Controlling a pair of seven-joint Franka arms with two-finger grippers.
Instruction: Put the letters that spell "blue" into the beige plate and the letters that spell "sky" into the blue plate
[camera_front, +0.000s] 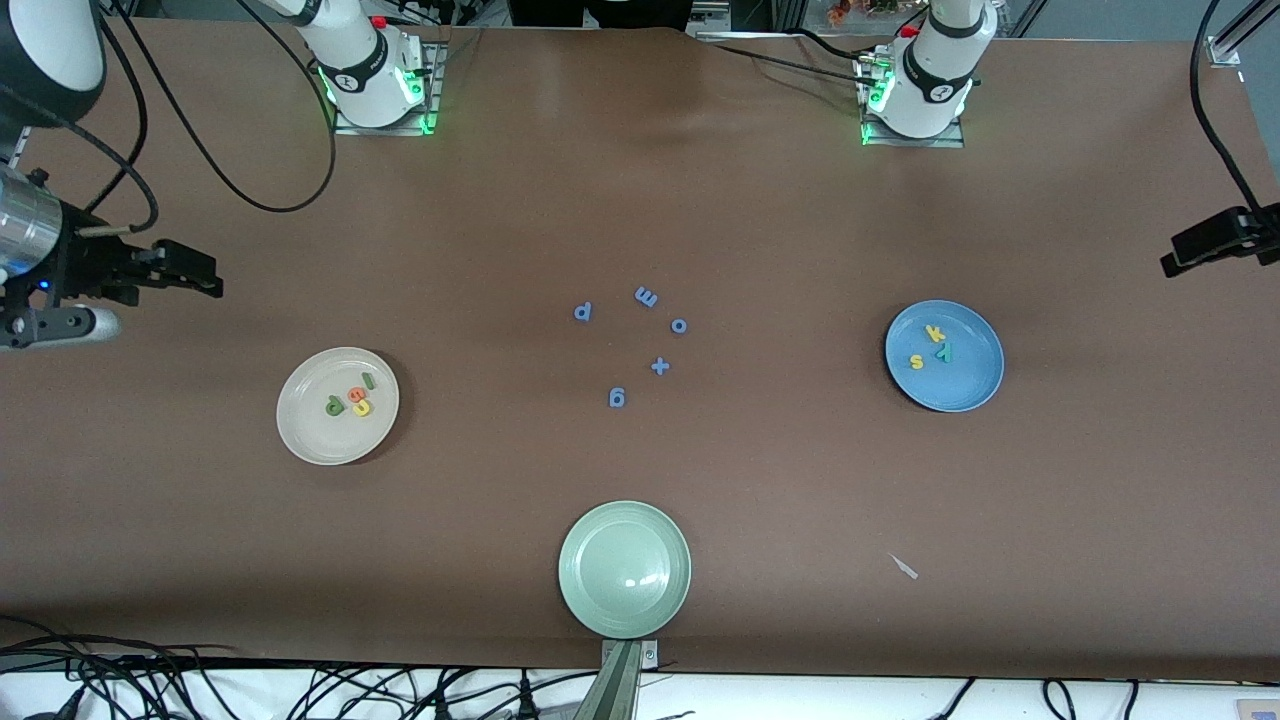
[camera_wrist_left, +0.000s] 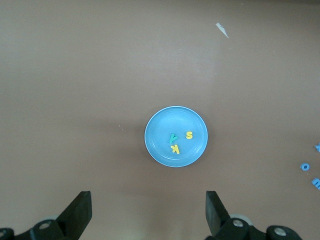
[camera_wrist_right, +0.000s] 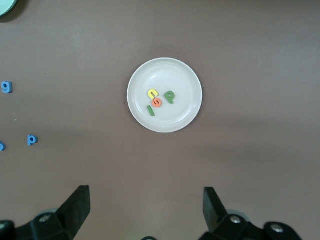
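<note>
The beige plate (camera_front: 310, 432) (camera_wrist_right: 181, 79) lies toward the right arm's end of the table. In it are a green b (camera_front: 333, 405) (camera_wrist_right: 170, 96), orange e (camera_front: 356, 395) (camera_wrist_right: 157, 102), yellow u (camera_front: 361, 407) (camera_wrist_right: 152, 93) and green l (camera_front: 368, 381) (camera_wrist_right: 151, 110). The blue plate (camera_front: 968, 385) (camera_wrist_left: 164, 125), toward the left arm's end, holds a yellow k (camera_front: 936, 333) (camera_wrist_left: 175, 148), teal y (camera_front: 944, 352) (camera_wrist_left: 173, 138) and yellow s (camera_front: 916, 361) (camera_wrist_left: 189, 135). My right gripper (camera_front: 197, 272) (camera_wrist_right: 145, 194) hangs open and empty high above the table beside the beige plate. My left gripper (camera_front: 1188, 255) (camera_wrist_left: 147, 199) is open and empty, high beside the blue plate.
Blue letters p (camera_front: 583, 312), m (camera_front: 646, 296), o (camera_front: 679, 325), g (camera_front: 617, 397) and a plus sign (camera_front: 659, 366) lie mid-table. A pale green plate (camera_front: 624, 569) sits near the front edge. A white scrap (camera_front: 905, 567) lies nearer the camera than the blue plate.
</note>
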